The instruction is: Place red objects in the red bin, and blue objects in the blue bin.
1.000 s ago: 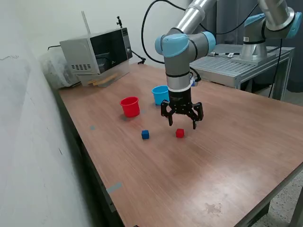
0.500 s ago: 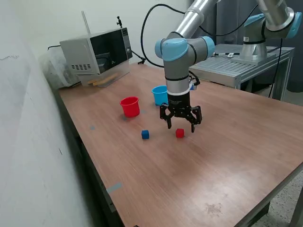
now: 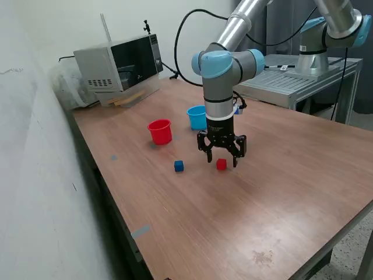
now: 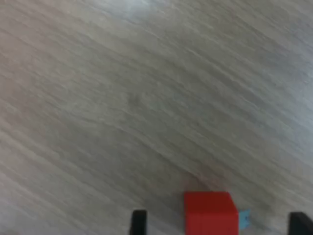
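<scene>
A small red cube lies on the brown table. My gripper is open and hangs low over it, one finger on each side, not touching it. In the wrist view the red cube sits between the two dark fingertips, nearer one of them. A small dark blue cube lies to the exterior view's left of the red one. The red bin and the light blue bin stand upright behind. Only one cube of each colour shows.
A microwave stands at the back left corner of the table. A second robot arm stands on a metal bench at the back right. A wall runs along the exterior view's left.
The gripper has come down, now straddling the red cube. The cubes and bins have not moved.
</scene>
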Motion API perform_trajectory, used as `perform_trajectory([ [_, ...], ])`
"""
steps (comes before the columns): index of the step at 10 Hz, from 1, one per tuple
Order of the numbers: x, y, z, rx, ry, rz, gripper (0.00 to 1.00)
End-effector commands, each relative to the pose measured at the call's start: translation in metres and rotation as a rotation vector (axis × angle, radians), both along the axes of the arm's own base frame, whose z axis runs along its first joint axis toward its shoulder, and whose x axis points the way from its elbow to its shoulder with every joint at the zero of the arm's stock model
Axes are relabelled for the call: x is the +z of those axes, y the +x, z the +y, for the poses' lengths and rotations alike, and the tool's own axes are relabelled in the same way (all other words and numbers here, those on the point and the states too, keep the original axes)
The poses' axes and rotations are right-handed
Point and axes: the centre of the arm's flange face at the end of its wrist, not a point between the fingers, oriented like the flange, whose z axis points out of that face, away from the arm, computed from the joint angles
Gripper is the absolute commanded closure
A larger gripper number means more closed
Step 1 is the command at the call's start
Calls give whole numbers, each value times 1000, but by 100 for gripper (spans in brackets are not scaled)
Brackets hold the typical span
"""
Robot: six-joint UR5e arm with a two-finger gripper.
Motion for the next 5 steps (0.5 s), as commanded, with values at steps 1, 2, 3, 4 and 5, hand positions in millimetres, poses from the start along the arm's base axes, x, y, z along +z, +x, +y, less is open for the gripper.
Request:
perform_trajectory([
  [1,-3,1,0,-28,2,7,100],
  [2,-3,1,1,-28,3,7,100],
  [3,-3,1,-1,-25,3,7,100],
  [4,-1,0,0,-22,8,10,100],
  [5,3,-3,3,-21,43,24,100],
])
